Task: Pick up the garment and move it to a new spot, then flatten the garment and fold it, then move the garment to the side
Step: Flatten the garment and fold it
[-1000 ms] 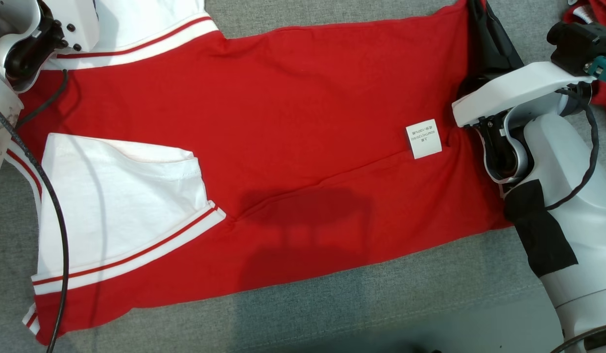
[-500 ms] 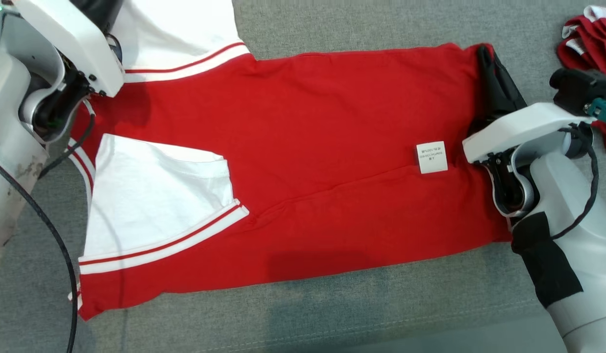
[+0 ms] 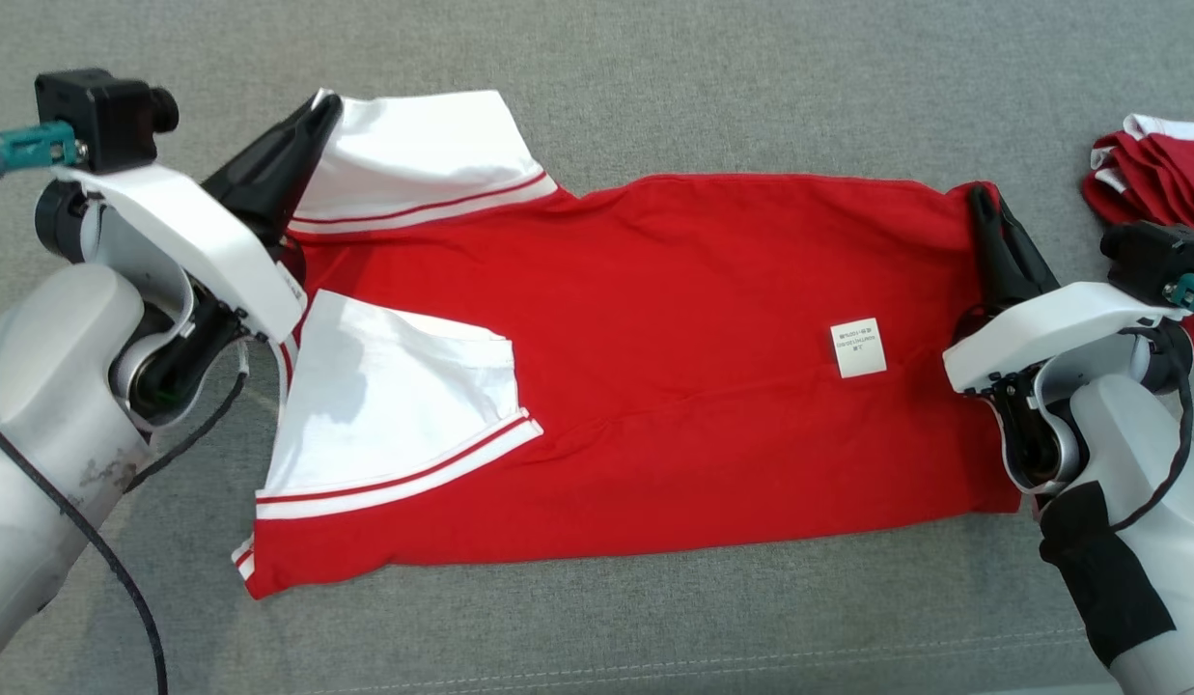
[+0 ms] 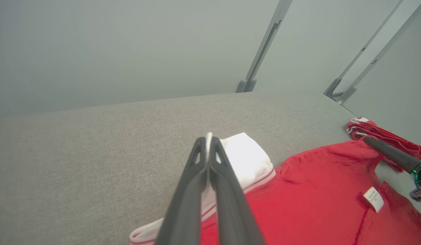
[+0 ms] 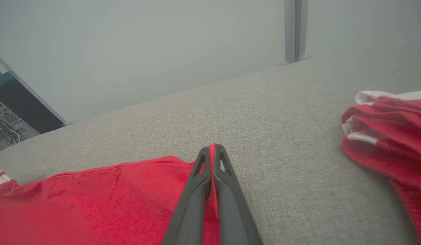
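Your left gripper (image 3: 324, 104), two long dark fingers pressed flat together, is pinched on a white edge of the red and white cloth garment (image 3: 712, 290). Its tips point up and to the right in the head view. The rounded pale left forearm (image 3: 46, 347) comes in from the lower left and bends at the white left wrist bracket (image 3: 201, 241). Your right gripper (image 3: 979, 193) is likewise clamped, on the garment's upper right red corner, fingers pointing up and slightly left. The pale right forearm (image 3: 1127, 434), with a black band lower down, rises from the lower right.
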